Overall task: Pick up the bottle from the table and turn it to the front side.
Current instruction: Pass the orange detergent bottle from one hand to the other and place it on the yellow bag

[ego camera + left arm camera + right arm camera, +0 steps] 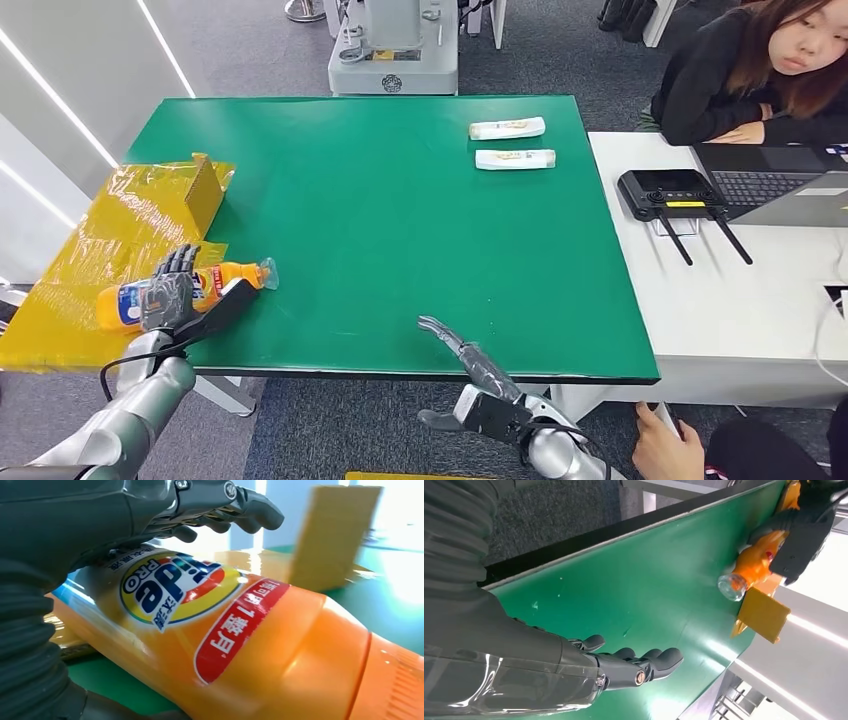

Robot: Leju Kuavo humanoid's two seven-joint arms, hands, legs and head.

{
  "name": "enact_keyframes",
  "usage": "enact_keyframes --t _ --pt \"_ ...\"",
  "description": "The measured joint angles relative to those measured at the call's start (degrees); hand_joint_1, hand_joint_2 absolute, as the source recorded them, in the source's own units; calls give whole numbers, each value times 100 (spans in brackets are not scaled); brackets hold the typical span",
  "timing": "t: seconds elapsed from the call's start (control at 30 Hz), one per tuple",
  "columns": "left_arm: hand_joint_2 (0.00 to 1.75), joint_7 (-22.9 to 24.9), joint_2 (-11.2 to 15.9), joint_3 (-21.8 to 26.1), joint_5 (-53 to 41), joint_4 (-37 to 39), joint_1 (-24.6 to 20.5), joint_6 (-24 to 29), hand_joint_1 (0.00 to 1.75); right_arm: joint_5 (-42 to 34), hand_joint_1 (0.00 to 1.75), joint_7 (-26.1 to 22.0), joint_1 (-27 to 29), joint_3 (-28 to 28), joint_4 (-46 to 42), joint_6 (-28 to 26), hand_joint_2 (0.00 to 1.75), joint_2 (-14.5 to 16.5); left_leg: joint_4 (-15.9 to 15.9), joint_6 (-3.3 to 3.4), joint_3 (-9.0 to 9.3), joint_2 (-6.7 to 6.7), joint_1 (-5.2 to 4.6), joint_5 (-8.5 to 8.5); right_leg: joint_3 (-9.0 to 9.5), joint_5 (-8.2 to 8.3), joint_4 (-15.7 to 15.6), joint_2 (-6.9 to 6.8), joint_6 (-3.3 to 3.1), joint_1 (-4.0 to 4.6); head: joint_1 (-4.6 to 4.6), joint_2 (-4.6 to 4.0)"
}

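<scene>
An orange Tide bottle [215, 282] with a clear cap lies on its side at the left edge of the green table [400, 220], cap toward the middle. My left hand [172, 296] lies over its body, fingers reaching across the far side and thumb along the near side. In the left wrist view the bottle [260, 645] shows its label, and the fingers [220, 510] arch above it with light showing underneath, not closed. My right hand [468, 358] hovers at the table's front edge, fingers straight and apart, holding nothing. The right wrist view shows this hand [624, 667] far from the bottle [751, 562].
A flattened yellow-taped box [130, 220] lies under and behind the bottle. Two white packets [510, 143] sit at the back right. A white table [720, 300] on the right carries a black controller [670, 192] and a laptop. One person sits behind it; another's hand [660, 440] is at the lower right.
</scene>
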Motion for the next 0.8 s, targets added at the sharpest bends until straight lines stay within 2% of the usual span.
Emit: enact_keyframes --t 0.17,0.43,0.5,0.57,0.7,0.8 --pt "175 -295 -7 288 198 0 139 357 0 -91 0 -157 -50 0 158 37 175 -2 0 -8 -4 -4 -1 -7 0 -5 -2 -5 1 -1 2 0" --pt "175 -538 -42 495 246 0 194 412 0 -127 0 -177 -113 0 284 39 175 -4 0 -10 -3 -5 -1 -9 2 -6 -4 -7 1 -1 2 0" --pt "87 -601 -52 524 319 0 197 285 0 -152 0 -191 -126 0 307 44 175 -4 0 -10 -2 -5 -1 -9 2 -6 -4 -7 1 -1 1 0" --pt "0 -700 -73 587 473 -1 176 -114 0 -205 0 -230 -151 2 342 52 175 -5 0 -10 1 -10 -2 -9 6 -6 -4 -13 0 -2 1 0" --pt "0 -643 -51 663 529 -7 -11 -1380 0 -298 0 -278 -197 5 402 47 175 -25 -19 -7 61 -63 -20 -14 78 -45 -7 -72 2 -19 1 0" --pt "0 -538 -20 665 426 -9 -78 -1769 0 -321 0 -251 -197 8 399 27 175 -37 -39 2 109 -98 -35 -24 128 -66 -7 -104 0 -35 -1 0"
